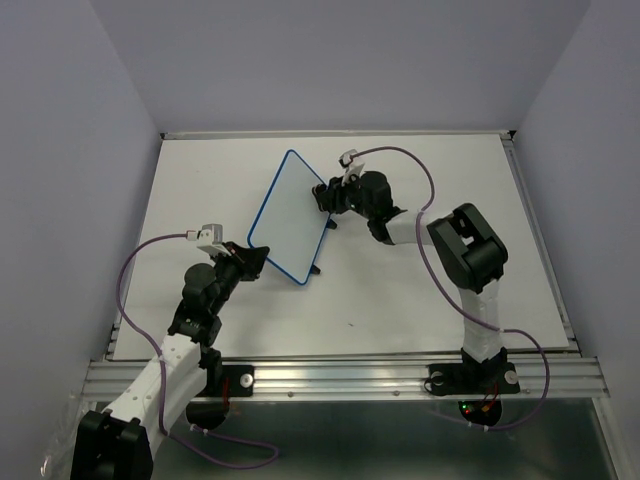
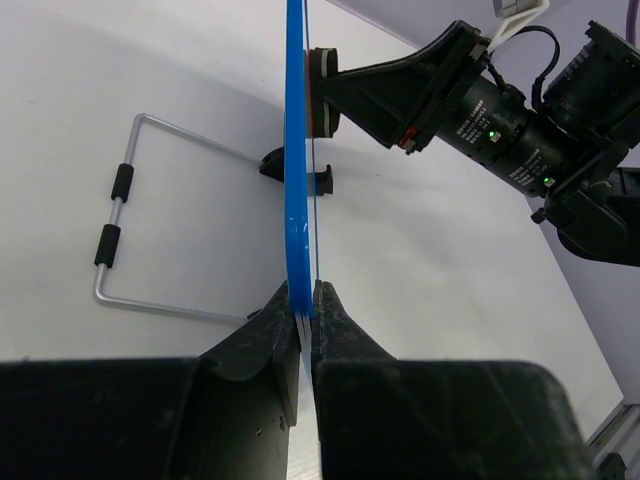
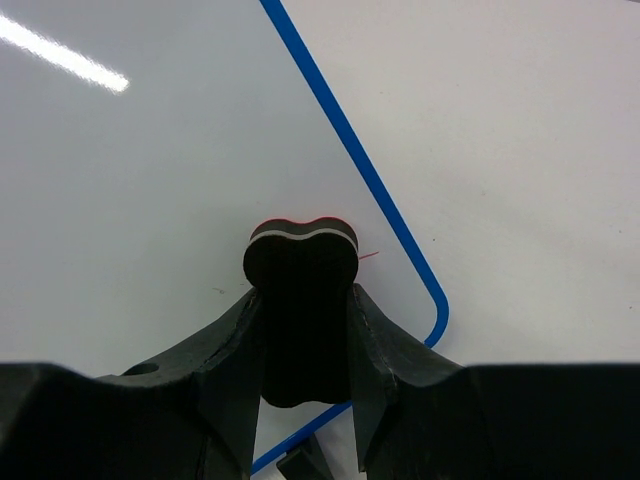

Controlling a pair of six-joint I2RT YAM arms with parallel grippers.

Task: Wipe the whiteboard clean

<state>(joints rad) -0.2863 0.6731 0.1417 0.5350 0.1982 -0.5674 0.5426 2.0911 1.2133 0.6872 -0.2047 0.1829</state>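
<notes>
The whiteboard (image 1: 290, 212), white with a thin blue frame, stands tilted on the table. My left gripper (image 1: 256, 262) is shut on its near corner. The left wrist view shows the board edge-on (image 2: 296, 150), with the left gripper (image 2: 307, 292) clamped on the blue frame. My right gripper (image 1: 330, 197) is shut on a black eraser (image 3: 300, 262) with a white and red layer. It presses the eraser against the board face (image 3: 140, 170) near a rounded corner. A faint red mark (image 3: 368, 256) shows beside the eraser. The eraser's pad also shows against the board in the left wrist view (image 2: 320, 92).
A silver wire stand (image 2: 118, 225) with black grips lies on the table behind the board. Small black feet (image 2: 322, 182) sit at the board's lower edge. The white tabletop (image 1: 420, 290) ends at a metal rail (image 1: 350, 372) in front.
</notes>
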